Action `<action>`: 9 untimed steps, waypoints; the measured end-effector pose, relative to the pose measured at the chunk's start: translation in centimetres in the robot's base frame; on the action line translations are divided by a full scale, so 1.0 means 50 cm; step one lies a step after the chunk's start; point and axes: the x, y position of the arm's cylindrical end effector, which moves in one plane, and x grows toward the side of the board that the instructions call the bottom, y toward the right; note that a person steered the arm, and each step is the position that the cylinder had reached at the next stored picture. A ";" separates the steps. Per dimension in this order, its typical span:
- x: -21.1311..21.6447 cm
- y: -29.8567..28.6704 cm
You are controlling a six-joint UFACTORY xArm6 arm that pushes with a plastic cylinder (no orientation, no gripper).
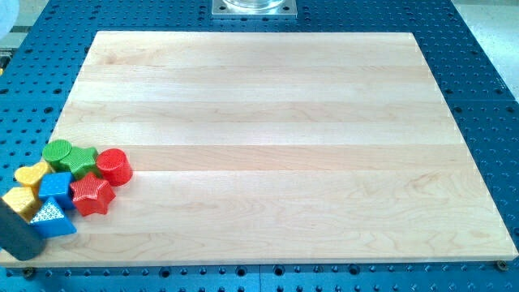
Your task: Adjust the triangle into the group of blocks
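My tip (23, 253) at table's (268, 122) lower-left corner — blue triangle (50, 217) just beside, at 1 o'clock; group beyond. No claw on rod — nothing gripped.

A lab bench: a pale wooden tabletop (268, 146) lies on a blue perforated metal plate (486, 65), with a metal mounting base (254, 7) at the view's top.

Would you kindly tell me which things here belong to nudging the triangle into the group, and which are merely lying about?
Part of the job:
- blue triangle
- my tip, at the triangle's lower left
- group: green cylinder, green star, red cylinder, red star, blue cube, two yellow blocks

Lying about:
- metal mount at the view's top
- wooden board
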 end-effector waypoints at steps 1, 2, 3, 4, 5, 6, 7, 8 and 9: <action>0.001 0.017; 0.002 0.042; 0.003 0.081; 0.010 0.085; 0.012 0.109; 0.012 0.141; -0.026 0.126; -0.036 0.107; -0.038 0.175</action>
